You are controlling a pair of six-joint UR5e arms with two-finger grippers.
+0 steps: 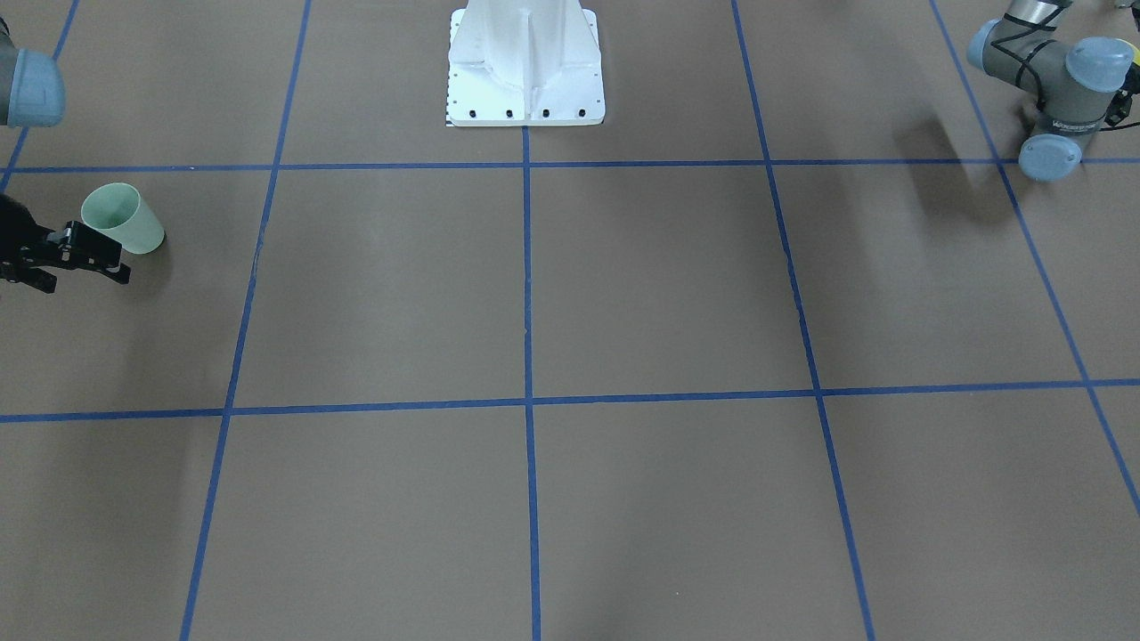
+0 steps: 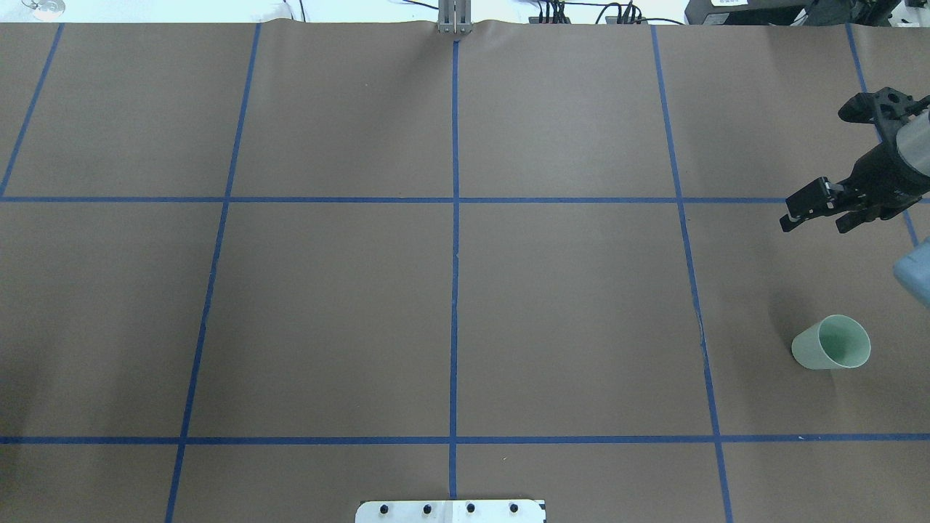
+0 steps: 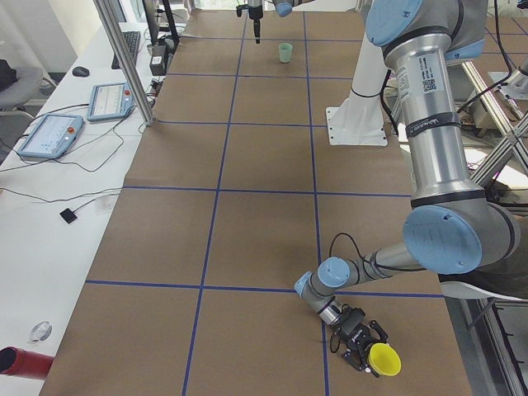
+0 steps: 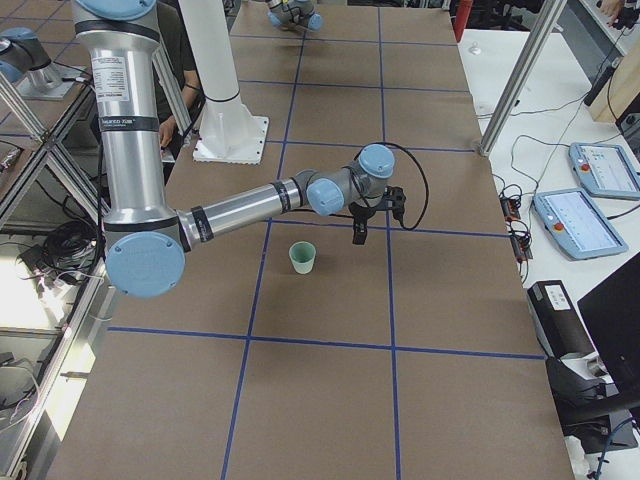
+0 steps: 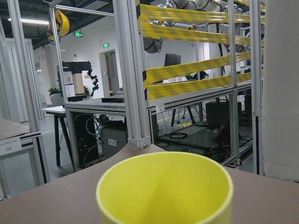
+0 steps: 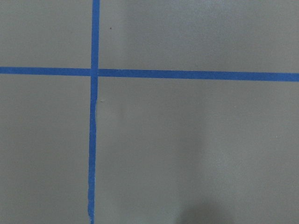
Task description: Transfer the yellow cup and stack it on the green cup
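The yellow cup [image 3: 384, 360] stands at the near end of the table in the exterior left view, right at my left gripper [image 3: 363, 351]. It fills the bottom of the left wrist view [image 5: 163, 186], mouth up, with no fingers in sight, but that gripper is closed on the cup. The green cup [image 2: 832, 343] stands upright on the table's far right; it also shows in the front-facing view [image 1: 123, 218] and the exterior right view [image 4: 302, 257]. My right gripper [image 2: 815, 224] hovers open and empty beyond the green cup, apart from it.
The table is brown with a blue tape grid. The robot's white base [image 1: 525, 71] stands at the middle of the robot's side. An aluminium post [image 3: 124, 58] and tablets [image 3: 49, 136] stand along the operators' side. The left arm's elbow [image 1: 1060, 89] hangs over the table's corner.
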